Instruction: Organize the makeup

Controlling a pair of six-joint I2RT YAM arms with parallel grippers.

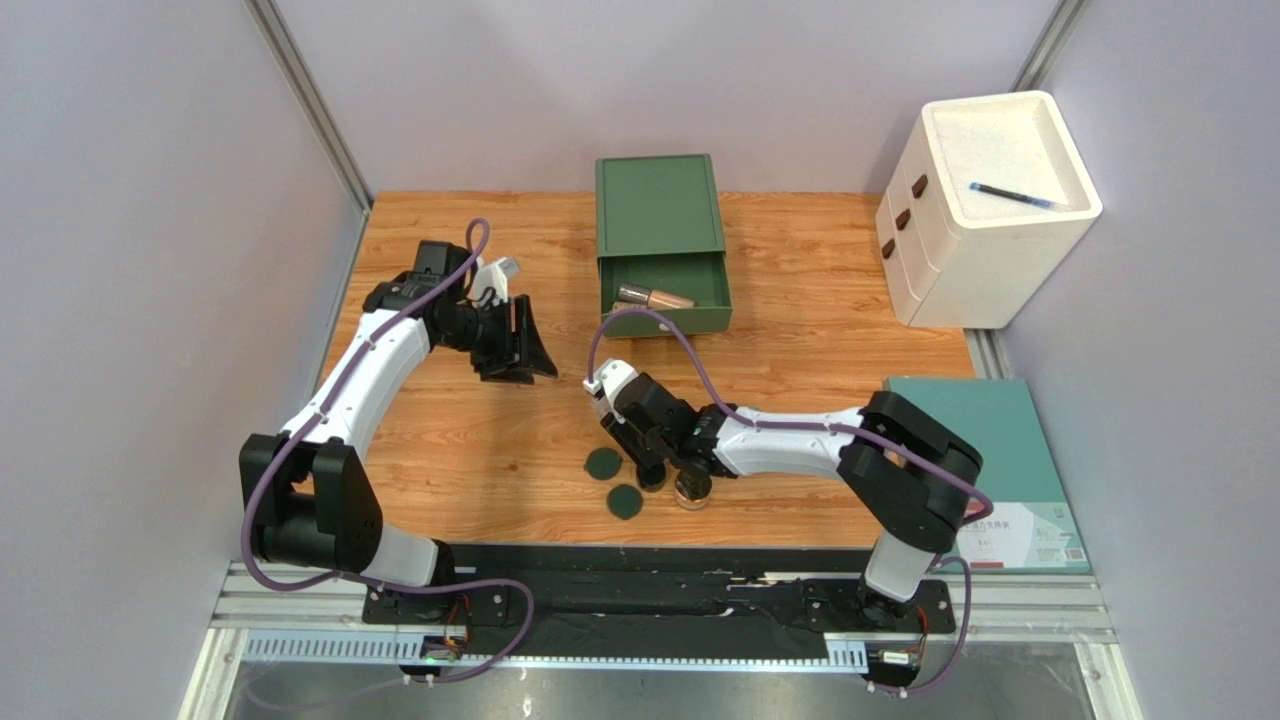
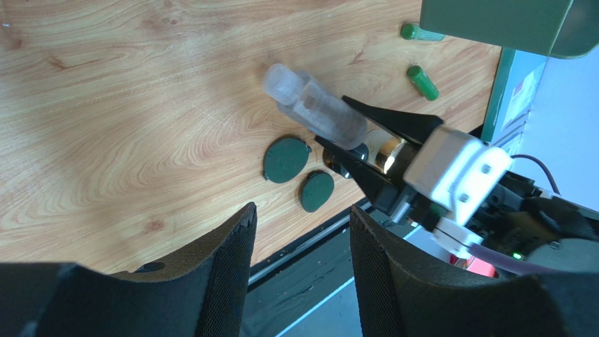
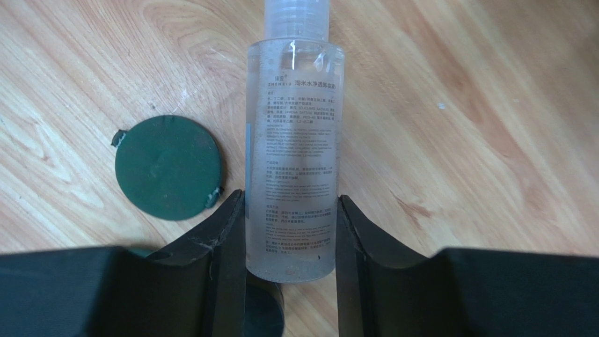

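My right gripper [image 1: 616,402] [image 3: 290,200] is shut on a clear bottle [image 3: 292,154] with a ribbed cap and holds it lengthwise over the wooden table; the bottle also shows in the left wrist view [image 2: 313,109]. Two dark green discs [image 1: 603,464] [image 1: 624,501] lie beside it, one of them in the right wrist view [image 3: 169,167]. A black jar [image 1: 651,477] and a gold-rimmed compact [image 1: 693,491] sit under the right wrist. Two green tubes [image 2: 422,81] [image 2: 420,31] lie further right. My left gripper [image 1: 511,338] [image 2: 302,217] is open and empty at the left.
A green drawer box [image 1: 661,210] stands at the back with its drawer open, beige tubes [image 1: 654,297] inside. A white cabinet [image 1: 984,225] with a blue pen [image 1: 1017,194] on top stands at the back right. A teal pad [image 1: 1014,450] lies at the right.
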